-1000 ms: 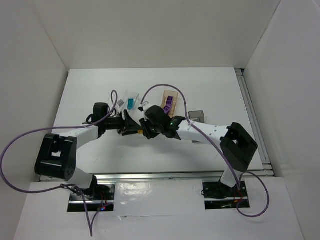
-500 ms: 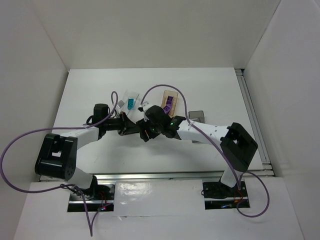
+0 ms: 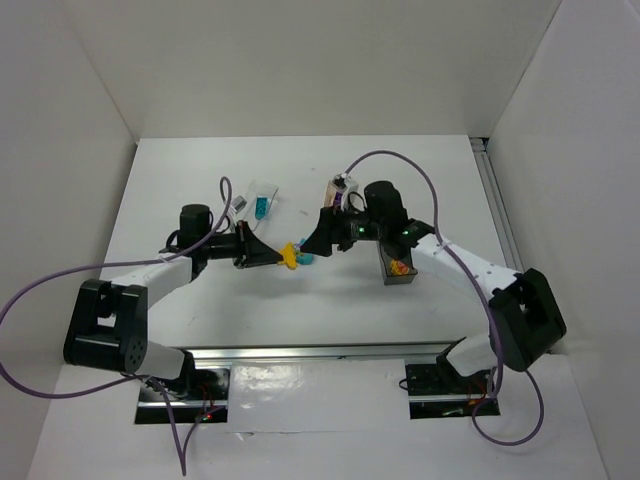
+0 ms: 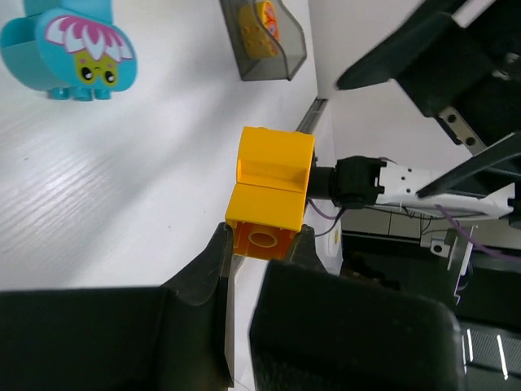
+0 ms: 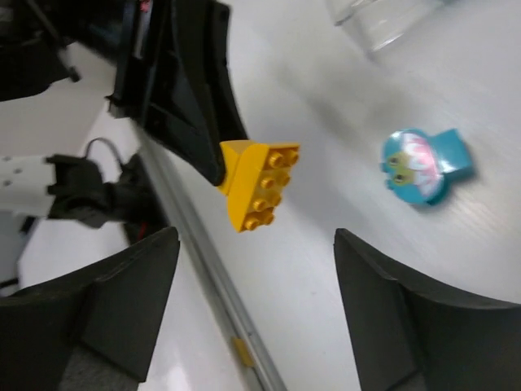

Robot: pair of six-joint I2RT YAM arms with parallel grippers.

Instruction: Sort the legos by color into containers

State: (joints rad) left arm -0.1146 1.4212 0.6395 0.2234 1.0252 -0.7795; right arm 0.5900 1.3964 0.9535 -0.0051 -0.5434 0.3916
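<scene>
My left gripper is shut on a yellow lego, holding it well above the table; in the left wrist view the lego sticks out from between the fingers of the gripper. A cyan lego with a flower face lies on the table just beyond it. My right gripper stands open a short way to the right, apart from the yellow lego, with nothing between its fingers. The dark grey container holds a yellow lego. The tan container holds a purple lego. The clear container holds a cyan lego.
White walls enclose the table on three sides. A metal rail runs along the right edge. Purple cables loop over both arms. The cyan lego lies right of the right gripper's line in the right wrist view.
The left gripper has shut on the yellow lego. The right gripper has opened, let go of it and drawn back to the right.
</scene>
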